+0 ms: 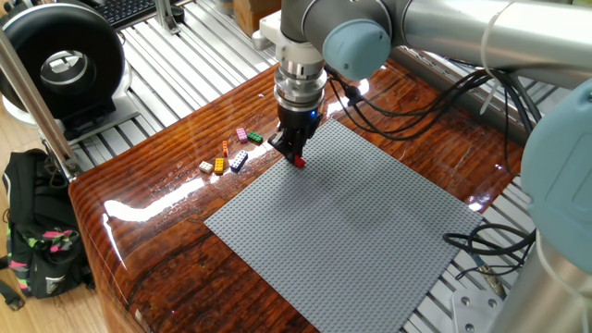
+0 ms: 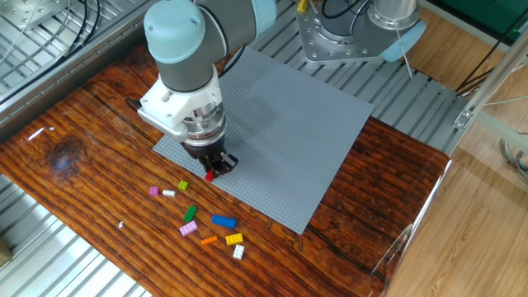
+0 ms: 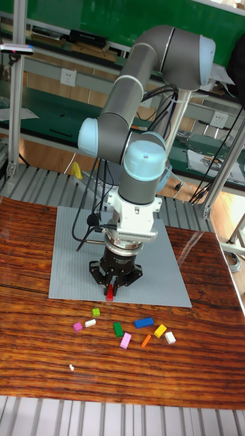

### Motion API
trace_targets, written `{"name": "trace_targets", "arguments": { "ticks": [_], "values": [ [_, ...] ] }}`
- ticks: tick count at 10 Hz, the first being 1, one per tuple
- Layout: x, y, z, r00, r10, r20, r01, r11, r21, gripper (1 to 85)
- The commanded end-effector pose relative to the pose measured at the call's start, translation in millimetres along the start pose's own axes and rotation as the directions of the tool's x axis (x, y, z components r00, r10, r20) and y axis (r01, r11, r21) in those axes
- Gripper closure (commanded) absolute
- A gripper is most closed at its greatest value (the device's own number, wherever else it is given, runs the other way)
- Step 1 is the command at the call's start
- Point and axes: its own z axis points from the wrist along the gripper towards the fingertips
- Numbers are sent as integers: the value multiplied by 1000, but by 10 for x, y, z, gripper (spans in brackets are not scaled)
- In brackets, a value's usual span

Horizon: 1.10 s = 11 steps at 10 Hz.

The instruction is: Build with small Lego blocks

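The tool (image 2: 212, 167) is clamped on a red Lego brick (image 2: 209, 176), held over the near edge of the grey baseplate (image 2: 313, 132). Step in hand: placement of the first brick. The next move calls for stud alignment, then a straight downward press. The remaining small Lego blocks (image 2: 213, 228) lie loose on the worktop (image 2: 91, 181), beside the baseplate.

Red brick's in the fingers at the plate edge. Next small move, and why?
Probably press straight down. The gripper holds the red brick upright at the near edge of the grey baseplate, and whether it has seated on the studs cannot be told. The other loose bricks lie untouched on the wood.
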Motion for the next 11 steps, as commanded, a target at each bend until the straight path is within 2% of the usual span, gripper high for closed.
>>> {"name": "trace_targets", "arguments": {
  "ticks": [1,11],
  "values": [
    [-13,10,-3,1000,8,3,-8,1000,-9,837],
    [-14,-40,25,1000,2,-4,-2,1000,3,837]
  ]
}}
